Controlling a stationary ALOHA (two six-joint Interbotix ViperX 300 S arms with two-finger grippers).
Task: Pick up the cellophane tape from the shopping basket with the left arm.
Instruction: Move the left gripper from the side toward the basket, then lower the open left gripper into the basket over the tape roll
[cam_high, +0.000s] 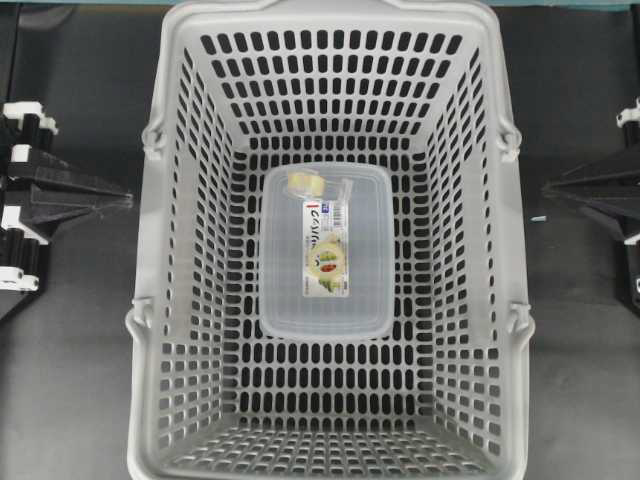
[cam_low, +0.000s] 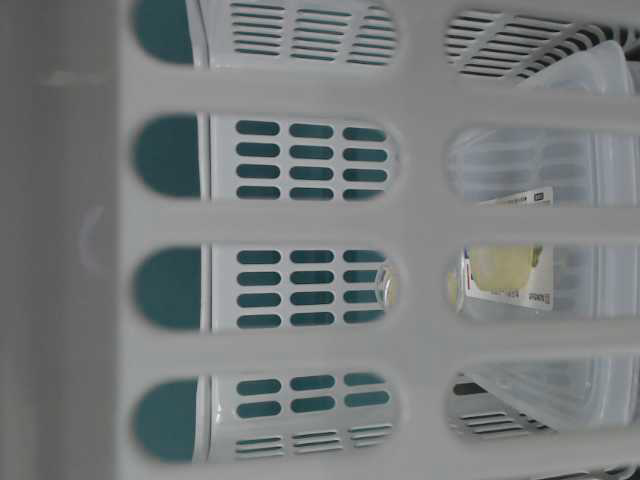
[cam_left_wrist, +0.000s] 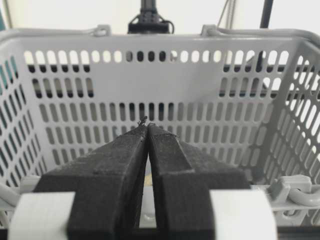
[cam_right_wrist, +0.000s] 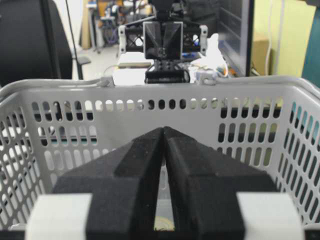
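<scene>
I see the shopping basket (cam_high: 160, 250) filling a dark tabletop (cam_high: 70, 380). The cellophane tape (cam_high: 306, 183) lies on the clear box (cam_high: 325, 300), at its 11 o'clock corner. Left gripper (cam_high: 128, 200) waits outside at 9 o'clock, right gripper (cam_high: 548, 190) at 3, both with fingers pressed together. Cluttered room beyond, monitor (cam_right_wrist: 235, 30) visible.
</scene>
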